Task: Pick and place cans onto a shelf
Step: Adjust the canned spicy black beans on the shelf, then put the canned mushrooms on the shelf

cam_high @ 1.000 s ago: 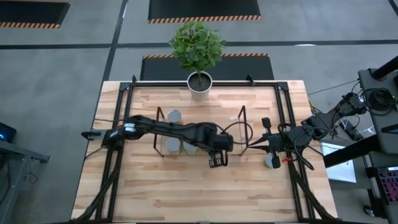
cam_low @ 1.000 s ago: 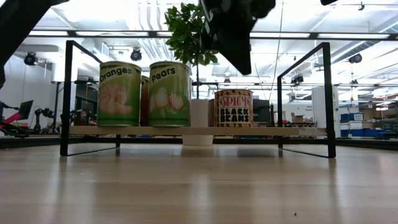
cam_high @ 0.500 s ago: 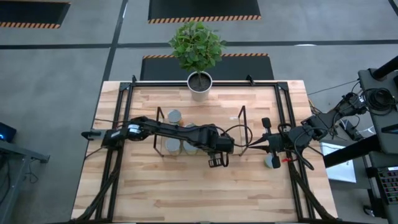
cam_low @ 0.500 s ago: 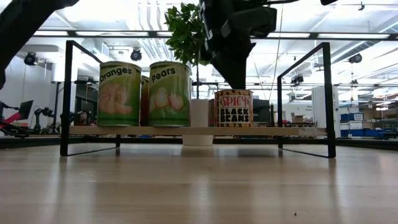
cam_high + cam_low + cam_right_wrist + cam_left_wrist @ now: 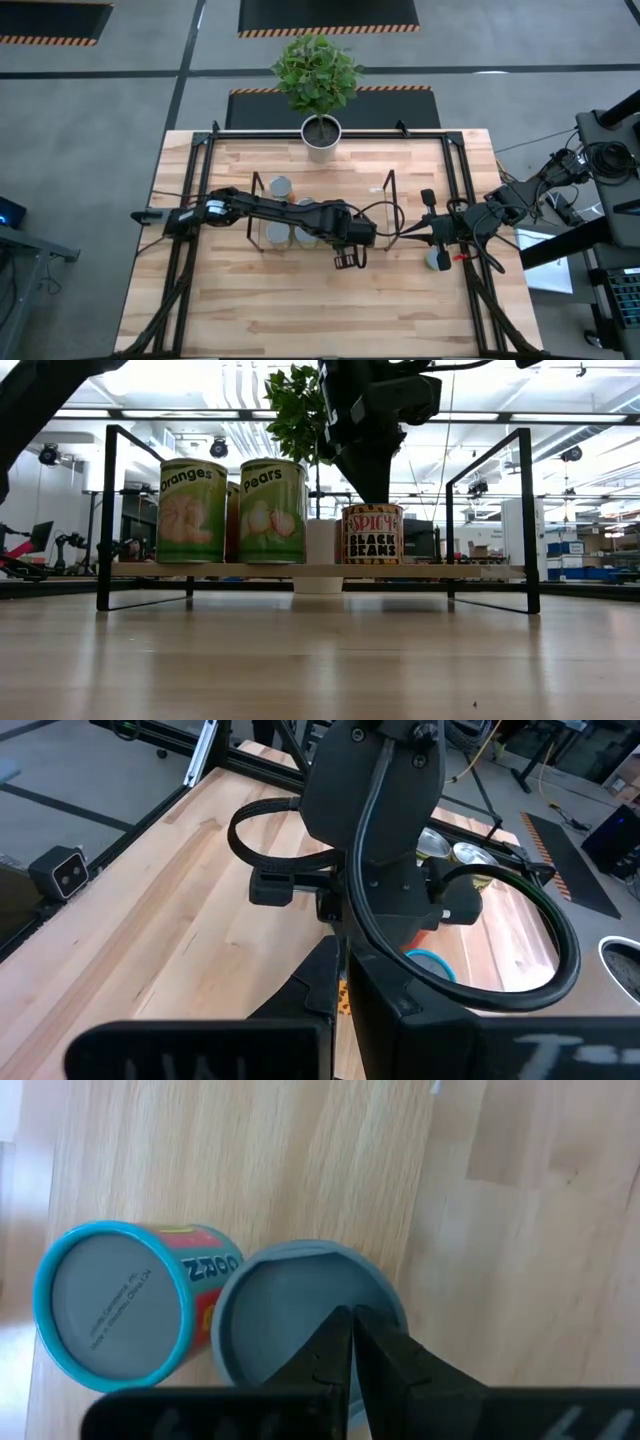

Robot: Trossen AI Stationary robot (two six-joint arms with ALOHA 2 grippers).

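On the shelf point(image 5: 450, 571) stand an "Oranges" can point(image 5: 192, 510), a "Pears" can point(image 5: 272, 510) and a shorter "Spicy Black Beans" can point(image 5: 372, 534), each resting on its base on the board. My left gripper point(image 5: 375, 498) is shut right above the beans can. The left wrist view shows that can's grey top point(image 5: 285, 1315) with a blue-rimmed can point(image 5: 115, 1315) beside it. My right gripper point(image 5: 340, 985) waits shut at the table's right side, near a grey-topped can point(image 5: 437, 260) that stands on the table. My left gripper has its shut fingertips point(image 5: 350, 1320) on the grey top point(image 5: 300, 1295) of the beans can, inside the rim. The fingers come from above, pointing steeply down. The can stands upright on the shelf board.
A white plant pot point(image 5: 321, 135) with a leafy plant stands at the far edge behind the shelf. A black frame point(image 5: 455, 170) borders the table. Bare wood lies along the near side point(image 5: 320, 310). The shelf's wire end frames point(image 5: 520, 510) rise on either side of the cans.
My left gripper has come down over the shelf and tipped steeper, bringing its shut fingertips to the top of the beans can. The right arm has kept still.
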